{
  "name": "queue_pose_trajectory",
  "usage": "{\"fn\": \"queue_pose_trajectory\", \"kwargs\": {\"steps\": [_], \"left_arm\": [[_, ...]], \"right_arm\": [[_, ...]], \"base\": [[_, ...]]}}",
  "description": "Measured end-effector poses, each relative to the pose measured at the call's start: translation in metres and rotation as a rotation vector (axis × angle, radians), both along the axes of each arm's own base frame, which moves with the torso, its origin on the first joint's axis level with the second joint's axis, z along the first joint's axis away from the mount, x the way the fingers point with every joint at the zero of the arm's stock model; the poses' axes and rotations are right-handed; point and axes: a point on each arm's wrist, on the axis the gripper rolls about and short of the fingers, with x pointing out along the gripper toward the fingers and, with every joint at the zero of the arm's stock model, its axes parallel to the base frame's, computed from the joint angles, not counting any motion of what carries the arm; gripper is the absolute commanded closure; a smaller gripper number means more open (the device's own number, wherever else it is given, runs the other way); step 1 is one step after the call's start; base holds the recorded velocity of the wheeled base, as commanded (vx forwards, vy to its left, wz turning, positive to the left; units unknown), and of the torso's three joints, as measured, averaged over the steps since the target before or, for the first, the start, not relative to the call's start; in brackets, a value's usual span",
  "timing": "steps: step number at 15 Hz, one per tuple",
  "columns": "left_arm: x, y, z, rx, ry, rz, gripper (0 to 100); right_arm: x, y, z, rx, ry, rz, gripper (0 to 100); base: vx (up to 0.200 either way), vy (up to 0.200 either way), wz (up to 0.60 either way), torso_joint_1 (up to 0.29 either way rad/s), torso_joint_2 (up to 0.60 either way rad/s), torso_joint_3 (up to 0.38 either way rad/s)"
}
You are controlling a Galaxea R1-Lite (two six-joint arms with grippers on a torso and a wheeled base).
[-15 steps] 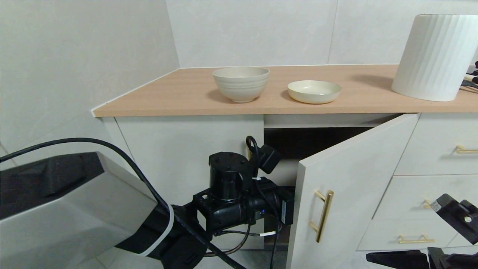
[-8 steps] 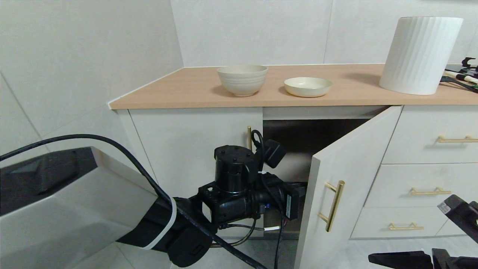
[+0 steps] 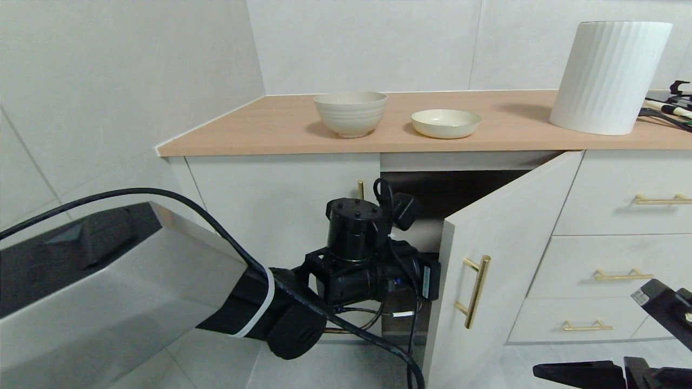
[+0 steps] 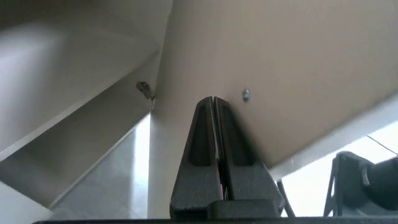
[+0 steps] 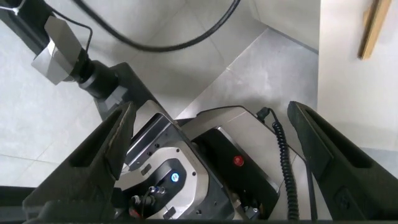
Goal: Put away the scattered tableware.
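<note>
A ribbed cream bowl and a shallow cream plate stand side by side on the wooden countertop. Below them the cabinet door with a gold handle hangs part open. My left arm's wrist sits at the opening's lower edge, just behind the door's free edge. My left gripper is shut with nothing in it, its tip close to a pale inner panel. My right gripper hangs low over the floor, open and empty, far from the tableware.
A tall white ribbed container stands on the counter's right, with dark utensils beside it. Drawers with gold handles fill the front at right. A tiled wall closes the left side. My right arm is at the lower right.
The head camera shifted, showing more of the cabinet front. My left wrist has risen and moved right, toward the door's edge. Bowl and plate have stayed put.
</note>
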Motion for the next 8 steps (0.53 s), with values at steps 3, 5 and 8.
{"fn": "queue_pose_trajectory", "kwargs": {"steps": [3, 5, 8], "left_arm": [[0.0043, -0.0066, 0.0016, -0.011, -0.011, -0.006, 100], [0.0073, -0.0075, 0.0004, -0.012, -0.01, -0.003, 100], [0.0082, -0.0096, 0.0, -0.01, -0.01, 0.002, 100]], "right_arm": [[-0.0005, 0.0002, 0.0001, 0.0, -0.001, 0.004, 0], [-0.0008, 0.0001, 0.0004, 0.001, -0.002, 0.004, 0], [-0.0014, -0.0003, 0.0012, 0.006, -0.008, 0.005, 0]], "base": [[0.0, 0.0, 0.0, 0.0, 0.0, 0.0], [0.0, 0.0, 0.0, 0.0, 0.0, 0.0], [0.0, 0.0, 0.0, 0.0, 0.0, 0.0]]}}
